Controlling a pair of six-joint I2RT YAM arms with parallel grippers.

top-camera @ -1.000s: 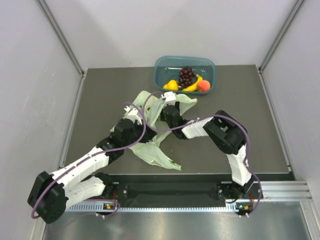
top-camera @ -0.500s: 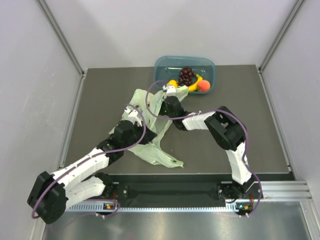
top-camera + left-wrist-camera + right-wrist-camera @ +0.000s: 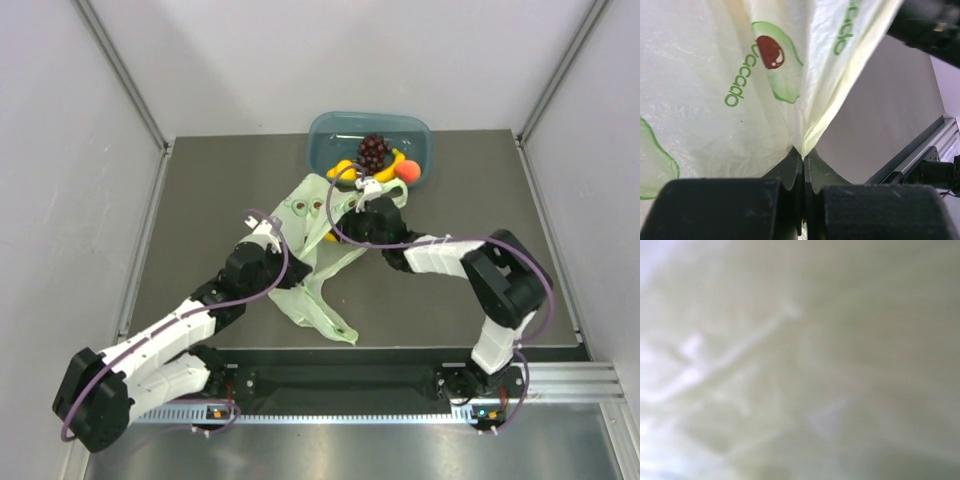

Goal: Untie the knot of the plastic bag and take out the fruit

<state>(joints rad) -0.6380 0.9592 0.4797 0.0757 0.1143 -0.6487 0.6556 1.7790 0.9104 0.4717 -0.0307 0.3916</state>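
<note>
The pale green plastic bag (image 3: 318, 300) lies stretched across the middle of the table, its far end raised near the tub. My left gripper (image 3: 290, 268) is shut on a fold of the plastic bag (image 3: 715, 75); in the left wrist view the film runs into the closed jaws of this gripper (image 3: 803, 155). My right gripper (image 3: 366, 192) is at the bag's far end beside the tub. Blurred bag film fills the right wrist view (image 3: 800, 360) and hides the jaws. The fruit sits in the tub: grapes (image 3: 373, 150), peach (image 3: 407, 171), banana (image 3: 388, 168), a yellow fruit (image 3: 341, 168). The knot does not show.
The teal tub (image 3: 420, 128) stands at the table's far edge, just beyond the right gripper. Grey walls close in both sides. A metal rail (image 3: 560, 375) runs along the near edge by the arm bases.
The right arm has risen a little, and its gripper has partly closed at the bag's far end. The left arm has hardly moved and still pinches the bag.
</note>
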